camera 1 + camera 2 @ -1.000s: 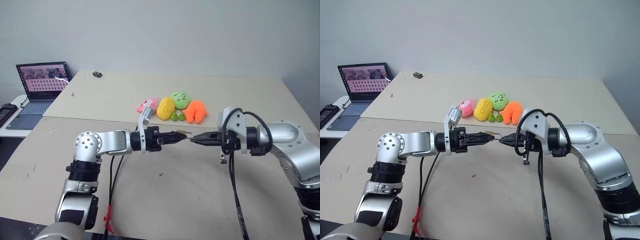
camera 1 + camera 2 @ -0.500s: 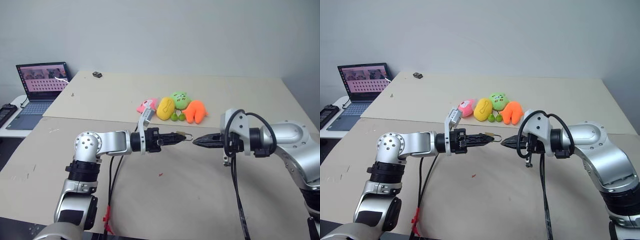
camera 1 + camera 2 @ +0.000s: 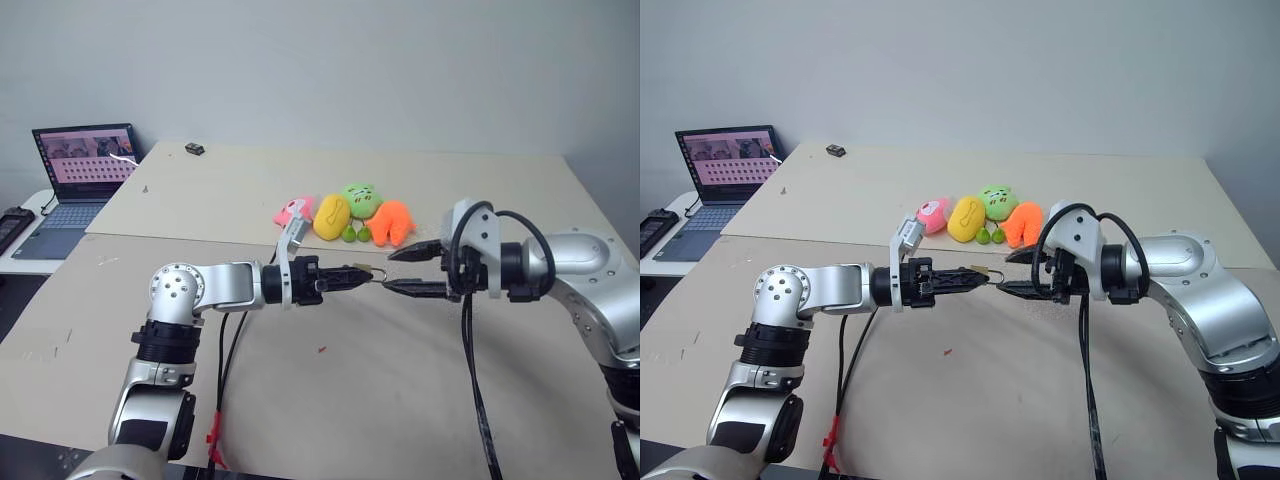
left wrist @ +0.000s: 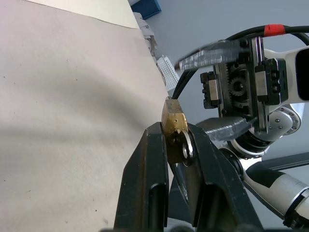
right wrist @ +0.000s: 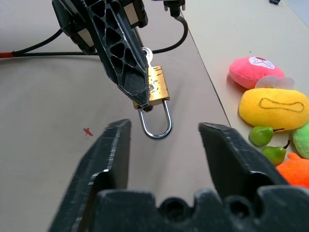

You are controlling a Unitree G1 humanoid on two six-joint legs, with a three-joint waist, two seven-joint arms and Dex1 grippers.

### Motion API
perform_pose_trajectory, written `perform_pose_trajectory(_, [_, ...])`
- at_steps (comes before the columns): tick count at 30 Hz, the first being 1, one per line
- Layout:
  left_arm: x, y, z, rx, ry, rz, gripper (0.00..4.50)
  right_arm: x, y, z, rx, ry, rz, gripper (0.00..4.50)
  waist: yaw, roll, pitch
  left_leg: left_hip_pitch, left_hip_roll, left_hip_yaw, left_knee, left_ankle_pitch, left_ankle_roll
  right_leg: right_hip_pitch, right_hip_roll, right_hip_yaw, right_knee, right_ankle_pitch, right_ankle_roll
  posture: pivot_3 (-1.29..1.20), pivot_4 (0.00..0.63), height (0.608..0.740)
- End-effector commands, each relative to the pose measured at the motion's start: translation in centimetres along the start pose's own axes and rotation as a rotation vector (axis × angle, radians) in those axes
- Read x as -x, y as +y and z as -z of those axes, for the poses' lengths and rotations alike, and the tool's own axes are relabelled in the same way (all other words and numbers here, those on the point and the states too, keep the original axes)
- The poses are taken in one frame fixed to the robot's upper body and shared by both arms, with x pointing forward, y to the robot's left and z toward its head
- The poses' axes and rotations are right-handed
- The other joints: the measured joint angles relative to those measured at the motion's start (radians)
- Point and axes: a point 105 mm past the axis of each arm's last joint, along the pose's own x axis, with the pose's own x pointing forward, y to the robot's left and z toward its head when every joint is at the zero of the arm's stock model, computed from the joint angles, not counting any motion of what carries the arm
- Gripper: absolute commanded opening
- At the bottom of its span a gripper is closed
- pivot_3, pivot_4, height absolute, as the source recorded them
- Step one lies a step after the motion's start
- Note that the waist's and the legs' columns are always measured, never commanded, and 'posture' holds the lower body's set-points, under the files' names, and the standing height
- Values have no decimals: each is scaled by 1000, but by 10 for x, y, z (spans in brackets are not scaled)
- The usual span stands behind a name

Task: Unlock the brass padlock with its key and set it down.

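The brass padlock [image 5: 157, 85] is held up in the air above the tan table [image 3: 400, 400], pinched by its body btw the fingers of the left gripper [image 3: 362, 275], w/ the silver shackle [image 5: 155, 124] sticking out past the fingertips. Shackle looks closed afaict. The right gripper [image 3: 408, 269] is seen facing it from the other side, fingers spread wide, nothing held, tips just beside the shackle but not touching it. Whether a key is in the lock can't be told from these views. Further back on the table a row of plush toys [image 3: 345, 218] is laid out, pink, yellow, green, orange. A laptop [image 3: 75, 175] is parked open off to the far left
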Motion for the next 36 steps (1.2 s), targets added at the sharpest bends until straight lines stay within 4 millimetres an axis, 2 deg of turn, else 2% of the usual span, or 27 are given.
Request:
perform_pose_trajectory(1, [0,-9,-4,-30,-9,31,75,4,-4,-10,26,-28,26,2796,0,0,0,0,0,0,0,0,0,0,0,0,0,0,0,0,150,644])
perform_pose_trajectory(6, [0,-11,-4,-36,-8,33,75,1,-6,-7,1,-44,32,2796,0,0,0,0,0,0,0,0,0,0,0,0,0,0,0,0,150,644])
perform_pose_trajectory(9, [-2,-20,-3,-84,17,43,75,0,-5,-5,-20,-47,21,2796,0,0,0,0,0,0,0,0,0,0,0,0,0,0,0,0,150,644])
perform_pose_trajectory(14, [0,-20,14,-260,137,-34,75,2,0,-3,-45,-41,-16,2796,-1,0,0,0,0,0,-1,0,-1,0,0,0,-1,0,0,0,150,644])
perform_pose_trajectory(21, [7,-24,27,-533,180,-4,75,13,27,-2,-162,-10,-175,2796,0,2,2,1,-1,0,-8,4,-7,0,1,1,-4,0,0,0,150,644])
perform_pose_trajectory(25, [6,-25,21,-630,121,34,75,18,37,-5,-220,-12,-243,2796,0,2,2,1,-1,0,-9,4,-7,1,2,2,-6,0,0,0,150,644])
perform_pose_trajectory(30, [7,-19,22,-817,113,62,75,17,38,-10,-256,-36,-260,2796,-1,3,2,0,-1,0,-9,3,-6,2,4,5,-8,0,0,0,150,644])
perform_pose_trajectory(36, [6,-21,26,-988,163,145,75,11,33,-5,-271,-26,-241,2796,0,3,3,0,-1,0,-9,3,-5,2,5,5,-8,0,0,0,150,644])
